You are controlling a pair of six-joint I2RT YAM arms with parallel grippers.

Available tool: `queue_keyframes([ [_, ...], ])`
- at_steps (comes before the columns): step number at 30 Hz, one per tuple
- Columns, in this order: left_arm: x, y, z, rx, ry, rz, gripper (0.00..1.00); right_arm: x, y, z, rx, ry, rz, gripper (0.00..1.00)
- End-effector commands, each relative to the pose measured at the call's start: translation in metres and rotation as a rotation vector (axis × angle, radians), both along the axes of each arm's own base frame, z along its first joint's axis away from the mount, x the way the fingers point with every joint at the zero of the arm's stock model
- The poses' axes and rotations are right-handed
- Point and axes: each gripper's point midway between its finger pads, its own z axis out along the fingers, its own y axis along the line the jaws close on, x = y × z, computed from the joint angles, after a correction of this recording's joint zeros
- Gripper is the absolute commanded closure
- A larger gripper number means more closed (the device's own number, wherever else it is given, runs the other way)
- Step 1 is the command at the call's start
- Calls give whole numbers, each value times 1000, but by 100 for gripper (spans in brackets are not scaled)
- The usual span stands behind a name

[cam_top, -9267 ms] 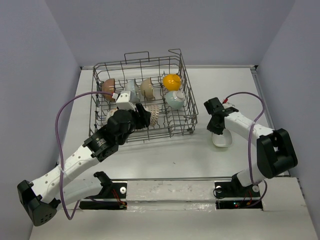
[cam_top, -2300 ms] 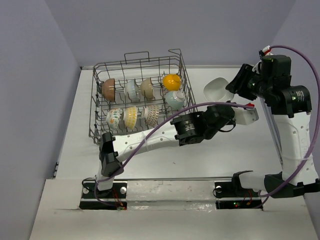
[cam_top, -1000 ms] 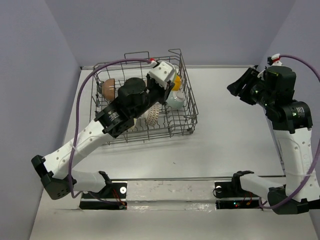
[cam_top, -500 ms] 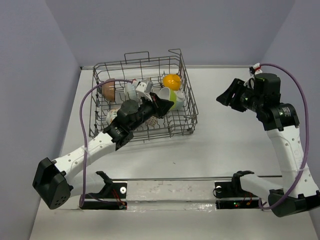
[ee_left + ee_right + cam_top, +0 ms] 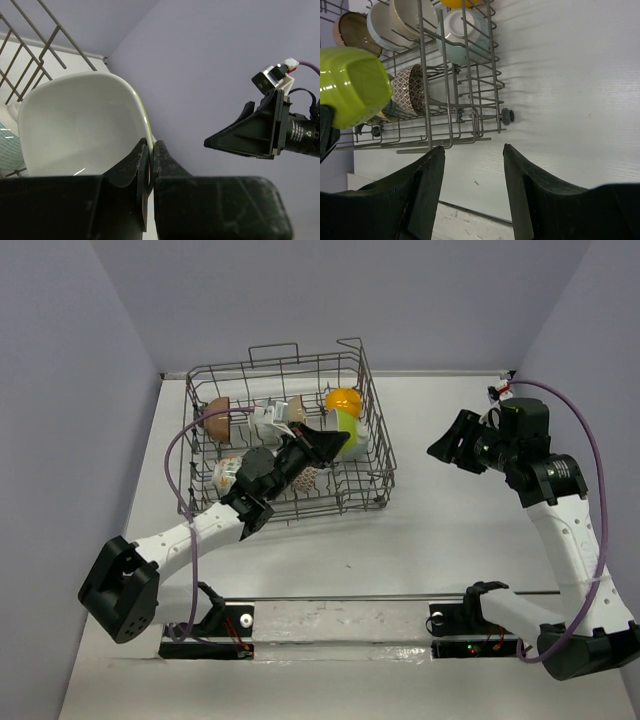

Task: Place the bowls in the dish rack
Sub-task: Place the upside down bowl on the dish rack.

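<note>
Left pincer (image 5: pixel 150 150) pinches green bowl (image 5: pixel 346 430) over rack (image 5: pixel 372 445) on white table (image 5: pixel 450 530), lilac walls (image 5: pixel 60 390).

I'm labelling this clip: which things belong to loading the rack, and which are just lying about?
Job in hand:
dish rack
green bowl, pinched in the left gripper
brown bowl, orange-yellow bowl, pale teal bowl, all racked
right gripper, open

Just there:
mounting rail
purple cable
</note>
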Motion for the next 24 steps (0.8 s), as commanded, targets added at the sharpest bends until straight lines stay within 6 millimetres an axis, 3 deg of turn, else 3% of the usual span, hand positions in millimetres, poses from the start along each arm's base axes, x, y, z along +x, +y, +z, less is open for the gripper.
queue_keyframes([
  [1,5,0,30,-157,-64,8,100,1,5,14,13,-83,34,44],
  [11,28,-19,-2,-167,17,4,100,-3,3,3,4,-69,33,44],
  [24,47,-42,-28,-161,92,-21,100,-3,4,-4,4,-63,38,44],
])
